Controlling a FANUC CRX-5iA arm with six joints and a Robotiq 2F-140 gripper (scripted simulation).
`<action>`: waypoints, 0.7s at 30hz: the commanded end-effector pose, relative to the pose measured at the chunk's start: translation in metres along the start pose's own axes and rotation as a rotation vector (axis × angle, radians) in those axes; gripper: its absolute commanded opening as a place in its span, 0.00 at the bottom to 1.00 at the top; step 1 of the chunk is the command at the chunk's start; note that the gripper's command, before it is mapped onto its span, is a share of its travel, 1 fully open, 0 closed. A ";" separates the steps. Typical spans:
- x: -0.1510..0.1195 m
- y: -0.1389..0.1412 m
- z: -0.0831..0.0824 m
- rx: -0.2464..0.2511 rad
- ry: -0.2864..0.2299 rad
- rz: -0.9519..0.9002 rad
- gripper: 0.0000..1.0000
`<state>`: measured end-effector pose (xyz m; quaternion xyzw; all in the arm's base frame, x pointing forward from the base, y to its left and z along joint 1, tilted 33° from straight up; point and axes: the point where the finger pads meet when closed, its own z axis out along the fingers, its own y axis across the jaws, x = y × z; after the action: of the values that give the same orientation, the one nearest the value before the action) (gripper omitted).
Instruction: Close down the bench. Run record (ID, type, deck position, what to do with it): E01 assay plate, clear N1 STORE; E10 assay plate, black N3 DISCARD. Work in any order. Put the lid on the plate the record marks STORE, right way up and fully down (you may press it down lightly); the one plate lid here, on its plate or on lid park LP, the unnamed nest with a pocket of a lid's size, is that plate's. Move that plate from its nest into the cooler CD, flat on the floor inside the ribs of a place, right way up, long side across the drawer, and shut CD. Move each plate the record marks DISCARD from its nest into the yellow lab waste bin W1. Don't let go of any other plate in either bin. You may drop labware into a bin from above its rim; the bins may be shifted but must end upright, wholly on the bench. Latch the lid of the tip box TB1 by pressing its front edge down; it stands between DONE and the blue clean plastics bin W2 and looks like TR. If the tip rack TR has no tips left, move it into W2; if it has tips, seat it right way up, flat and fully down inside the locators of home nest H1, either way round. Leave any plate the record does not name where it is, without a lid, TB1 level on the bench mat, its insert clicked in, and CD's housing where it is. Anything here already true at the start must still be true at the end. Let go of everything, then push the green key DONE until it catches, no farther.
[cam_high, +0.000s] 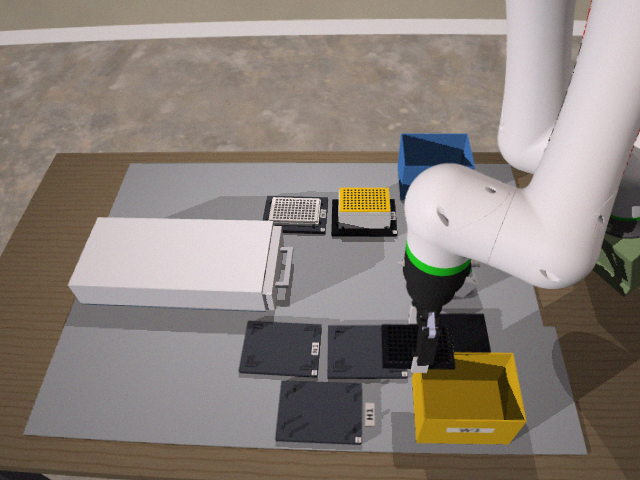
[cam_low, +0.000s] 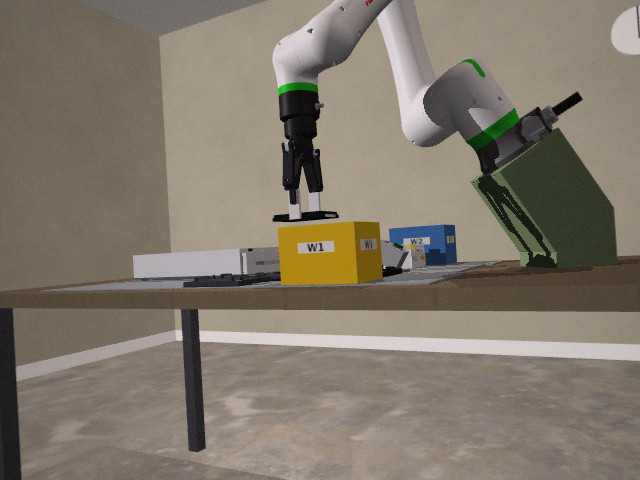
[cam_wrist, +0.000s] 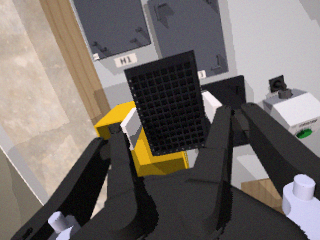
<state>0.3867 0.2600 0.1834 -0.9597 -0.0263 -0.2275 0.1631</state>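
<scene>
The black assay plate hangs in the air, level and well-side up, clamped across its short width by the tool, whose fingers stand about half open against the plate's two long edges. In the wrist view the white pads press on the plate from both sides. In the exterior view the plate sits just above the rim of the yellow bin W1, partly over the bin's far wall and partly out beyond it. From the top, the plate overlaps the bin's far-left corner and the dark nest beside it.

Another dark nest lies further left, and the H1 nest lies nearer the worktop edge. Across the grey mat stands the white cooler, its drawer shut. Behind it a clear plate rests in its nest, next to a rack with a yellow top. The blue bin stands at the back, partly behind the arm.
</scene>
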 end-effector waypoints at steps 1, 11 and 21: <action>-0.009 -0.007 0.000 -0.001 0.002 0.001 0.00; -0.027 -0.019 0.000 -0.001 0.002 0.001 0.00; -0.049 -0.034 0.000 -0.001 0.002 0.001 0.00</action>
<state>0.3460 0.2880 0.1733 -0.9597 -0.0263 -0.2274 0.1629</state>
